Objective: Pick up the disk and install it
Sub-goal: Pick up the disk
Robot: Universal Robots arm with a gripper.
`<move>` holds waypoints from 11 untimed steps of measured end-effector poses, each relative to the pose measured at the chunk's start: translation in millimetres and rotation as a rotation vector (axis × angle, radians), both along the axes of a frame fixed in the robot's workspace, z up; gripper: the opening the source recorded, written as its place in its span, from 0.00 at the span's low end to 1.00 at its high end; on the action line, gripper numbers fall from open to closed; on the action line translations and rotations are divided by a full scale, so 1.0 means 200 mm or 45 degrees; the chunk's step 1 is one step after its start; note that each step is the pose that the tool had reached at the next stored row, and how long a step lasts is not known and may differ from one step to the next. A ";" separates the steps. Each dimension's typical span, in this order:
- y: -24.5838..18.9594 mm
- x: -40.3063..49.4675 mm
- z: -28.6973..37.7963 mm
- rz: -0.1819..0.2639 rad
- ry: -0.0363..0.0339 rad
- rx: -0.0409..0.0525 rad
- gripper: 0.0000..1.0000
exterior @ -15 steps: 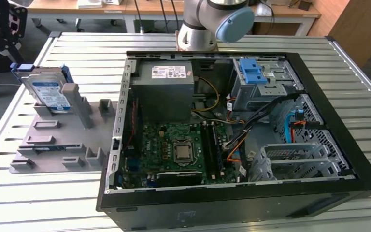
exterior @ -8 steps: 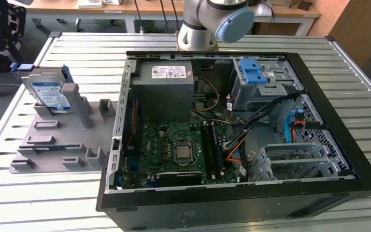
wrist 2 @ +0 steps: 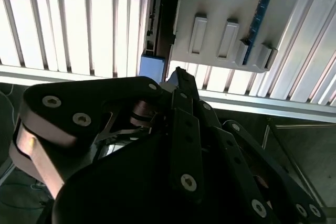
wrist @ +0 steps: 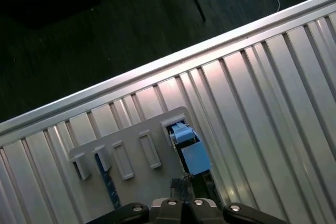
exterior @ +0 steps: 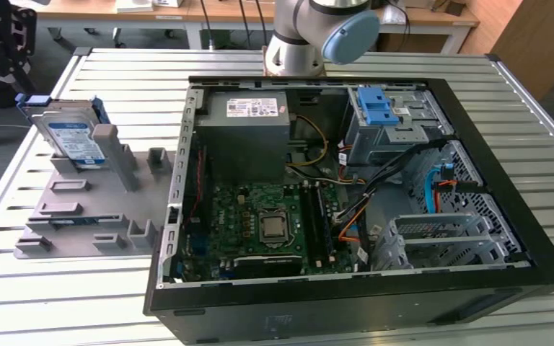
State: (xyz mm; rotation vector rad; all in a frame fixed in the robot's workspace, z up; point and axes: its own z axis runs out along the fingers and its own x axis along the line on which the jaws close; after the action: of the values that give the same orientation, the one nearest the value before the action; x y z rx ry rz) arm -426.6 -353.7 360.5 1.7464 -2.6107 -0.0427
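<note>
The disk (exterior: 73, 137), silver with a white-and-blue label and a blue carrier frame, stands upright on edge in a slot of the grey fixture plate (exterior: 75, 209) at the exterior view's left, beside the open computer case (exterior: 508, 166). In both wrist views I look down on it from well above: its blue carrier end (wrist: 188, 148) and thin edge (wrist 2: 156, 19) rise from the plate (wrist 2: 226, 3). My gripper (wrist 2: 178, 74) hangs high over the disk with its fingertips (wrist: 181, 182) pressed together, shut on nothing.
Inside the case are a blue ridged bracket (exterior: 379, 108) on the drive cage, a grey box with a white sticker (exterior: 245, 122), the motherboard (exterior: 262, 223) and loose cables (exterior: 392, 180). The arm's base (exterior: 296, 43) stands behind the case on the slatted metal table (exterior: 84, 79).
</note>
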 end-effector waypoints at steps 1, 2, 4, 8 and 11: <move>0.000 0.000 0.000 0.012 0.0000 0.000 0.11; 0.000 0.000 0.000 0.026 0.0001 0.000 0.11; 0.000 0.000 0.000 0.054 0.0001 0.000 0.11; 0.000 0.000 0.000 0.114 0.0001 0.000 0.11; 0.000 0.000 -0.001 0.165 0.0000 0.000 0.11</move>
State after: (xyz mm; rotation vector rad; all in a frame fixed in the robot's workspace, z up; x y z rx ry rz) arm -426.5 -353.7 360.4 1.9106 -2.4908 -0.0425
